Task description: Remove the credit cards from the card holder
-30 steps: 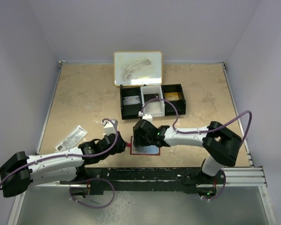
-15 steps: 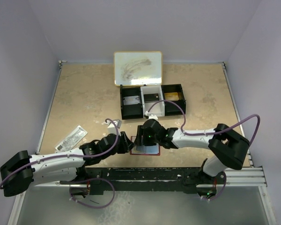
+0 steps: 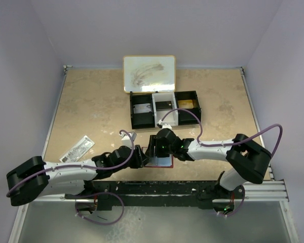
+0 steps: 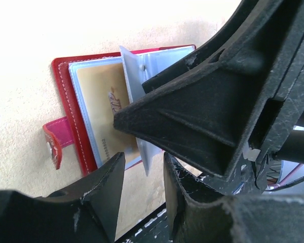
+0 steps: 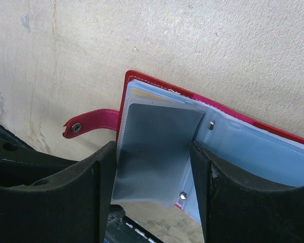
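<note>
The red card holder (image 3: 164, 162) lies open near the table's front edge, between the two grippers. In the left wrist view the card holder (image 4: 66, 91) shows a gold card (image 4: 104, 109) in its left sleeve, and one clear sleeve (image 4: 134, 86) stands up. My left gripper (image 4: 143, 159) is open, with that sleeve's lower corner between its fingers. My right gripper (image 5: 152, 149) is open over the holder, and a grey-blue sleeve (image 5: 157, 152) lies between its fingers. The red tab (image 5: 88, 126) sticks out to the left. In the top view the left gripper (image 3: 140, 158) and right gripper (image 3: 154, 148) nearly touch.
A long black three-compartment tray (image 3: 131, 111) with cards in it stands behind the holder. A small whiteboard (image 3: 149, 74) lies at the back. A plastic packet (image 3: 77, 149) lies front left. A metal rail (image 3: 263, 188) runs along the near edge.
My left gripper has moved right, up to the holder's left side. My right gripper turned slightly in place over the holder, and the right arm swung outward.
</note>
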